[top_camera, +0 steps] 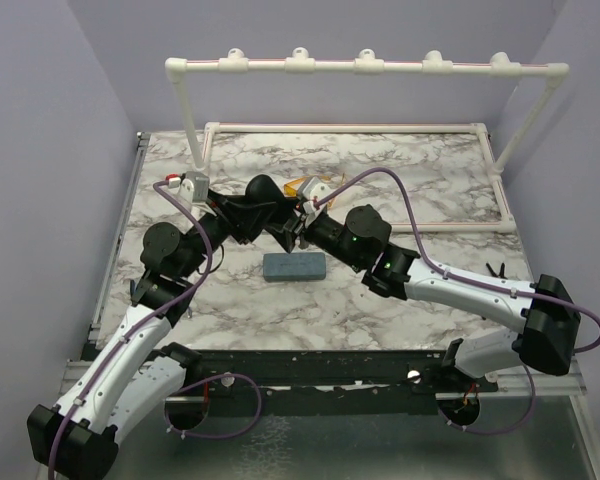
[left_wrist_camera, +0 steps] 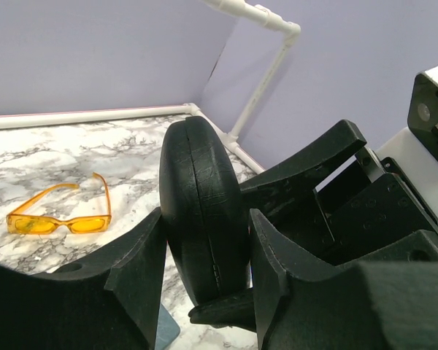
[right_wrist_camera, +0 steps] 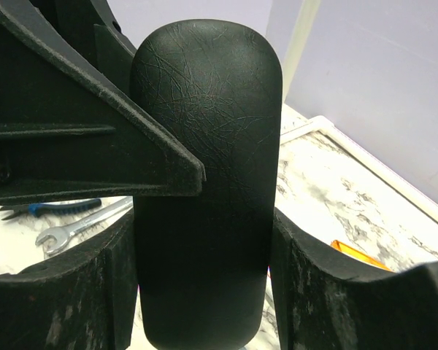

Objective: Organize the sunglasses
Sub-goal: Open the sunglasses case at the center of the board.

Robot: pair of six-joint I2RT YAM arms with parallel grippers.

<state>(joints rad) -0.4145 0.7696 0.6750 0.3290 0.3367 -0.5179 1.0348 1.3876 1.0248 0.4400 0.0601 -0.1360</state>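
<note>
A: Checking risks, L to R. Left tool (left_wrist_camera: 204, 219) sits narrow on the black oval case (left_wrist_camera: 201, 160), fingers (left_wrist_camera: 135, 270) against both flat sides, as far as I can see. Right tool (right_wrist_camera: 204, 233) clamps the same case across its width. The case looks lifted, mid-table.

B: So two grips on one thing. Main worry?

A: If the arms pull unevenly the case could twist out and drop on the grey-blue case (top_camera: 294, 266) just near of them. Also the left tool's finger crosses right over the right tool's grip, so a clash is possible w/ any re-close.

B: And the sunglasses?

A: The orange sunglasses (left_wrist_camera: 62, 215) lie on the table (top_camera: 430, 190), just far of the tools, temples unfolded. A dropped case or a swinging wrist could knock them. The dark wire pair I can't find in any view.

B: What do the views add?

A: Top cam shows both arms meeting, but only a sliver of orange (top_camera: 295, 185) behind the wrists. Left wrist cam shows the whole orange pair plus the case's seam. Right wrist cam shows the case's broad face, a wrench (right_wrist_camera: 77, 227) and blue-handled pliers (right_wrist_camera: 51, 208) at left, which I don't see elsewhere.
</note>
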